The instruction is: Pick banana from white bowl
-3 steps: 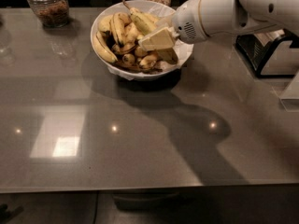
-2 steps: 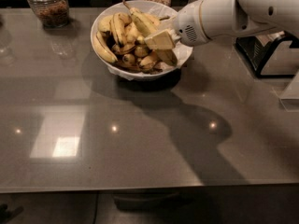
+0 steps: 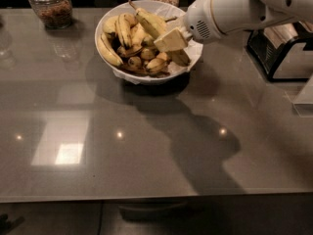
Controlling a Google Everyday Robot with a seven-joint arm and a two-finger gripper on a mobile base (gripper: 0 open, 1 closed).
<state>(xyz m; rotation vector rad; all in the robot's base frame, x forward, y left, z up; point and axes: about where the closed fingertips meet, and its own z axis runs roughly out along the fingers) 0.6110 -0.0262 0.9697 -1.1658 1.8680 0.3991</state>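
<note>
Your gripper [image 3: 169,39] is over the right side of the bowl [image 3: 142,78], at the far edge of the table [image 3: 146,151], just on top of the banana [image 3: 148,21]. You cannot tell whether it is spread or pinching. The banana lies across the pile inside the bowl, stem pointing away.

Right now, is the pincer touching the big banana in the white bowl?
Cannot tell. The camera view shows the pincer overlapping one end of the banana over the white bowl; neither contact nor gap shows plainly.
</note>
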